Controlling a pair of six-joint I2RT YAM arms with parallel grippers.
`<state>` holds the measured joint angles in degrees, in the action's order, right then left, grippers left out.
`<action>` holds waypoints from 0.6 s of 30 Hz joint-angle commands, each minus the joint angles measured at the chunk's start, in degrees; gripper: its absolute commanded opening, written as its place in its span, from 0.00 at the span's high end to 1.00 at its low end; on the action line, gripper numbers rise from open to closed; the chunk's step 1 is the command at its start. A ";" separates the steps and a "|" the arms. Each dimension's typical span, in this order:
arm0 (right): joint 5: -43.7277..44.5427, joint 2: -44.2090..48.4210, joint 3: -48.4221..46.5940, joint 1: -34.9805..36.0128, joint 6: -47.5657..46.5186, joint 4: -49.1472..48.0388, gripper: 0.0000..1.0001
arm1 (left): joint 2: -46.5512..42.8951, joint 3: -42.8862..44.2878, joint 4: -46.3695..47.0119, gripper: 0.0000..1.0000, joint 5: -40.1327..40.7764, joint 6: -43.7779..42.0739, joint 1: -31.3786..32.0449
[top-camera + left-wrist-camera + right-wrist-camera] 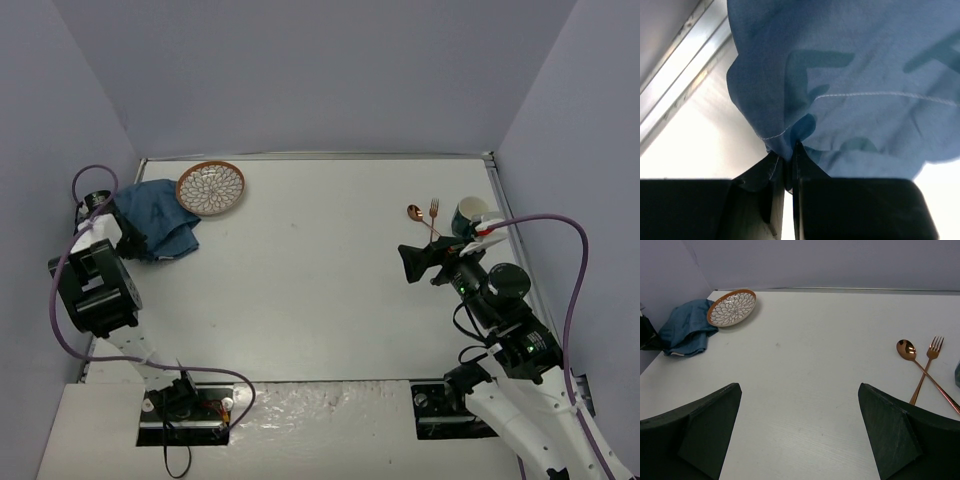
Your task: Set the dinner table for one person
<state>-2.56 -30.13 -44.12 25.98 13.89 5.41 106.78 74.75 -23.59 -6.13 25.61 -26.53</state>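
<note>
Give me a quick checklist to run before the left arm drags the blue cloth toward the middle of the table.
1. Left hand shut on the blue cloth: ok, a fold is pinched in it.
2. Plate off the cloth: not ok, its rim overlaps the cloth's edge and may get dragged.
3. Middle of the table bare: ok.
4. Right hand out of the path: ok, open, on the right by the spoon and fork.
5. How many cloth layers are pinched: cannot tell.
</note>
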 commanded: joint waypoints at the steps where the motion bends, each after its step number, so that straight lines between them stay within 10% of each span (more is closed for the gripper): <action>1: -1.56 -1.38 -2.11 0.39 0.31 -4.47 0.00 | -17.75 8.24 -11.25 1.00 -0.38 -0.04 4.55; 18: -3.95 -11.58 -6.20 0.39 1.32 -4.62 0.00 | -15.38 54.71 -29.10 1.00 -0.72 2.34 37.90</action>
<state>-6.59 -39.67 -46.53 25.98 15.59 5.35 85.49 120.63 -51.53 -5.15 26.42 6.01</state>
